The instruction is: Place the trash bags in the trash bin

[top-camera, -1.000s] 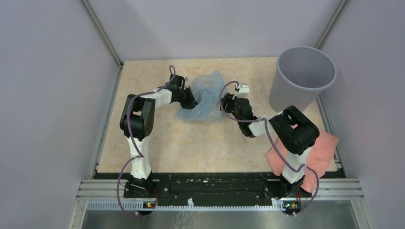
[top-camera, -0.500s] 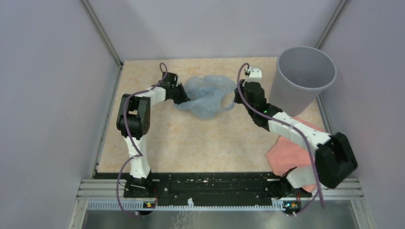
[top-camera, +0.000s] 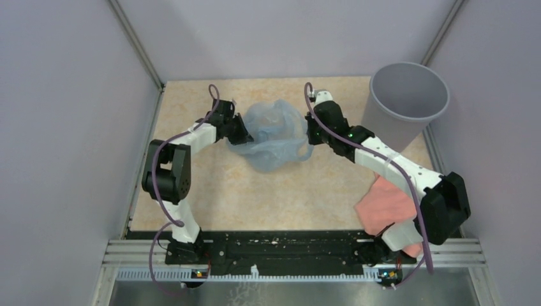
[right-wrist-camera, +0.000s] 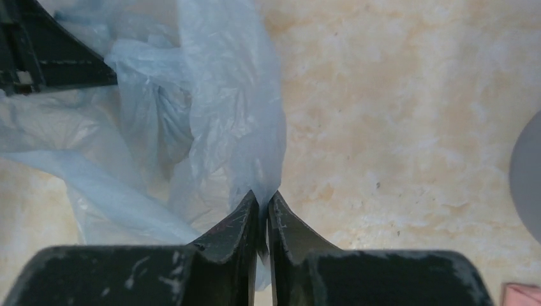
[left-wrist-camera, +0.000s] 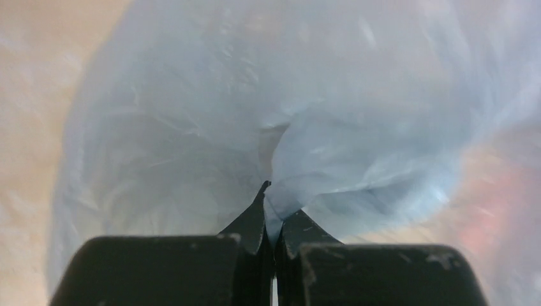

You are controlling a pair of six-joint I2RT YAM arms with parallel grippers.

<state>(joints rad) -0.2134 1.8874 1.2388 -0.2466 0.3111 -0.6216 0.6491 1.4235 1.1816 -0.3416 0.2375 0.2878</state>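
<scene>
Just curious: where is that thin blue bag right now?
Seen from above, the trash bag is mid-table, held by the left tool and the right tool, left of the trash bin.

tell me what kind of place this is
Probably a lab robot test cell: plain grey walls box in a beige table, both arms bolt to a metal rail, and the trash bin looks staged.

Thin translucent pale blue trash bag (top-camera: 274, 131), crinkled, stretched between left claw (top-camera: 245, 135) and right claw (top-camera: 310, 136) pinching its edges, over mid-worktop (top-camera: 287, 197), grey round trash bin (top-camera: 383, 127) upright, open-topped, far right corner
</scene>
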